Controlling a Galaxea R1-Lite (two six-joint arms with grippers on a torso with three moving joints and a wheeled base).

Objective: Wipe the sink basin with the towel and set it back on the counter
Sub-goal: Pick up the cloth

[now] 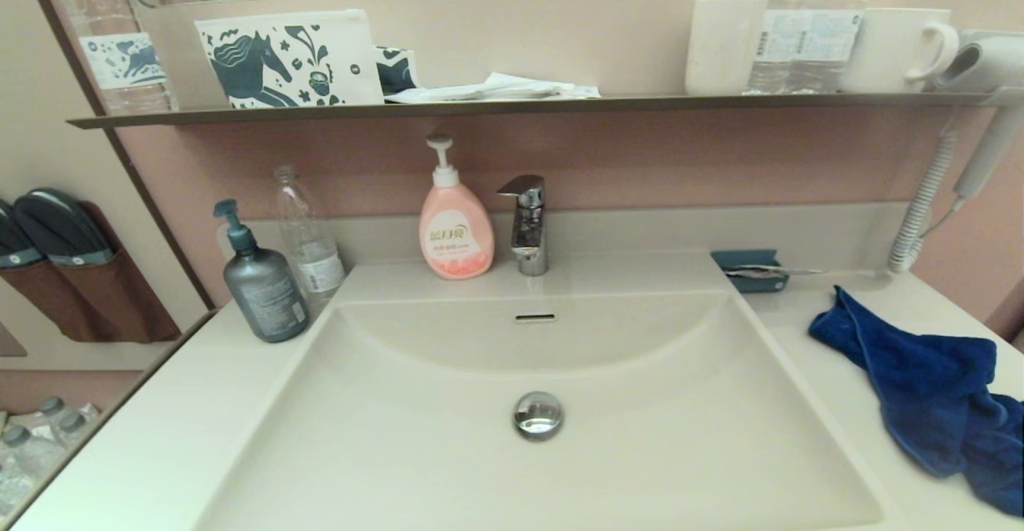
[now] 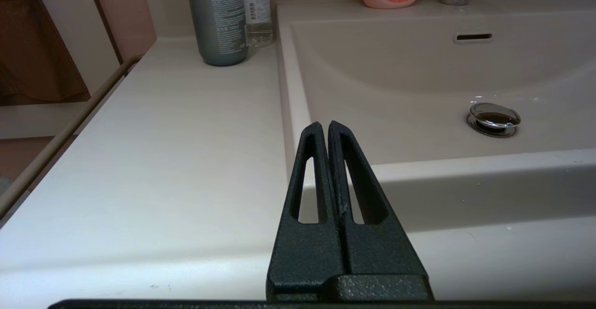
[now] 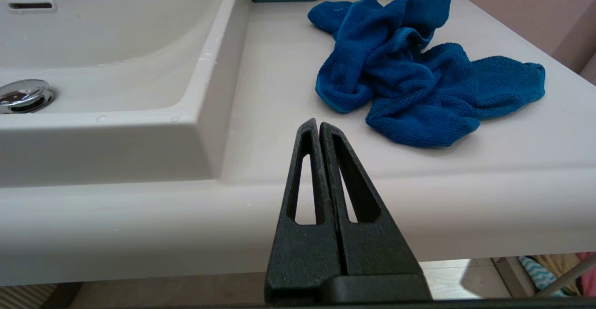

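Observation:
The off-white sink basin (image 1: 448,435) fills the middle of the head view, with its chrome drain plug (image 1: 538,415) and overflow slot (image 1: 535,317). A crumpled royal-blue towel (image 1: 928,403) lies on the counter (image 1: 832,371) to the basin's right, also seen as the towel (image 3: 419,76) in the right wrist view. My right gripper (image 3: 318,124) is shut and empty, hanging at the counter's front edge short of the towel. My left gripper (image 2: 324,125) is shut and empty, over the front left corner of the basin (image 2: 419,76). Neither gripper shows in the head view.
A faucet (image 1: 526,223), a pink soap pump (image 1: 454,223), a clear bottle (image 1: 308,235) and a grey pump bottle (image 1: 260,279) stand behind and left of the basin. A small teal tray (image 1: 748,269) sits behind the towel. A dark shelf (image 1: 512,105) with cups runs overhead.

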